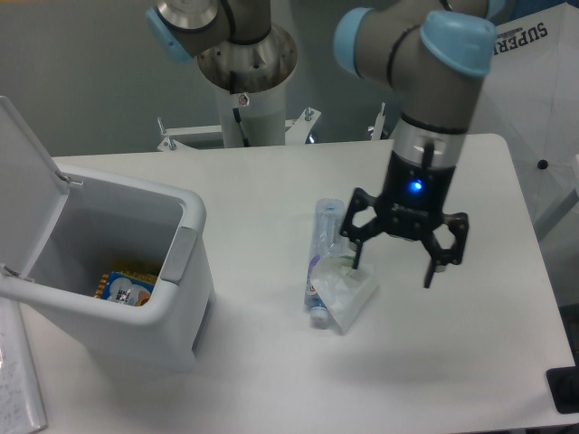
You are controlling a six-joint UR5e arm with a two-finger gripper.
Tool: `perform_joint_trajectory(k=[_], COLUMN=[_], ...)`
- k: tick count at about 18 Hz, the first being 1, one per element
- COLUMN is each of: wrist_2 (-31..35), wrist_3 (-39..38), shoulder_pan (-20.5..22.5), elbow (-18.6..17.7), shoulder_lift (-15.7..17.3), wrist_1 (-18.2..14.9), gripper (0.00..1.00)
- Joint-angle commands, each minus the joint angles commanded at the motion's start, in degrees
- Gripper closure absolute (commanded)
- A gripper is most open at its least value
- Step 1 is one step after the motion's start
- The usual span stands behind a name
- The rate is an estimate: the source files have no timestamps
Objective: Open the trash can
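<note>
Here's the wide white tabletop [271, 380], and at its left end sits the large boxy white plastic trash can [136, 316] with rounded corners, its flat hinged lid [23, 172] standing upright at the back-left, so the bin looks open already and the job reads as done. It appears a stiff, thin-walled shell, light for its bulk and likely to slide on the smooth top if shoved sideways; the surface looks slick, so pinching a wall is a poor bet. The place to work it is the grey push tab [177, 255] on the near-right rim, pressed down rather than gripped. Inside, at the bottom, lies a colourful snack packet [122, 283]. Over to the right, the black two-finger claw [392, 266] hangs above the tabletop with fingers spread wide, holding nothing, well apart from the bin. Just beside it lies a crumpled clear plastic bottle [327, 268], with some clear wrapping against it.
</note>
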Motion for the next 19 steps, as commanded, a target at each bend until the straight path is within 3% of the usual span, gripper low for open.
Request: perform_joint_trajectory(k=[2,4,10,19], wrist_2=[4.3,7.5,12.5,15.2], wrist_3=[3.6,5.3,15.9,16.3], shoulder_pan=[0.0,0.2,2.5,2.0], elbow=[3.7,5.7,6.0,5.1], shoulder_lift=[-2.3,-4.3,-7.0,-7.4], wrist_1=[-7.0,-9.6,-9.2,-9.1], gripper=[0.0,0.0,0.0,0.0])
